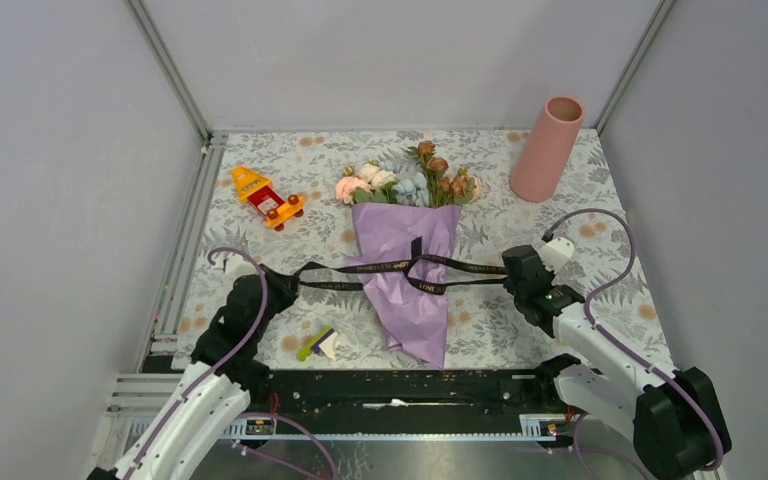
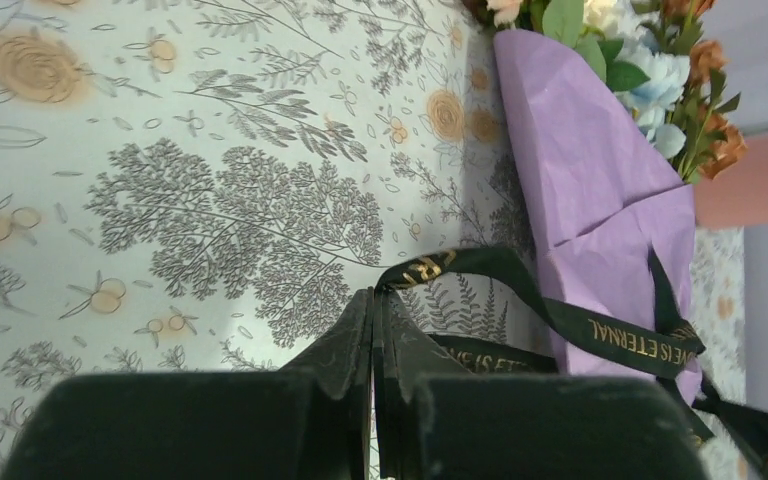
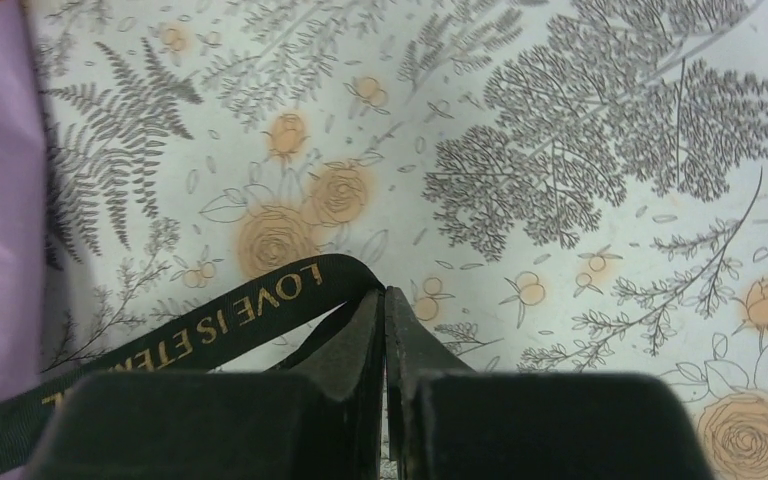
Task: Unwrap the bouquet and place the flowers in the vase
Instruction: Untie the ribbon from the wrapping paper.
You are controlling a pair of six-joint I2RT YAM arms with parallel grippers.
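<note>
- The bouquet (image 1: 407, 270) is lying centrally between your arms, blooms pointing far; the vase (image 1: 546, 148) is standing far right, well apart.
- You are handling light, soft goods: the paper is likely creasing easily and the stems bending; the black ribbon (image 1: 460, 268) is limp, so its loops are offering the best hold.
- The left gripper (image 1: 288, 281) and right gripper (image 1: 511, 271) are each pinching a ribbon loop, jaws closed on it, left and right of the wrap, with the ribbon stretching across the paper between them.

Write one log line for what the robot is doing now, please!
left gripper: shut on ribbon loop | right gripper: shut on other loop | bouquet: lying wrapped | vase: upright, far right
</note>
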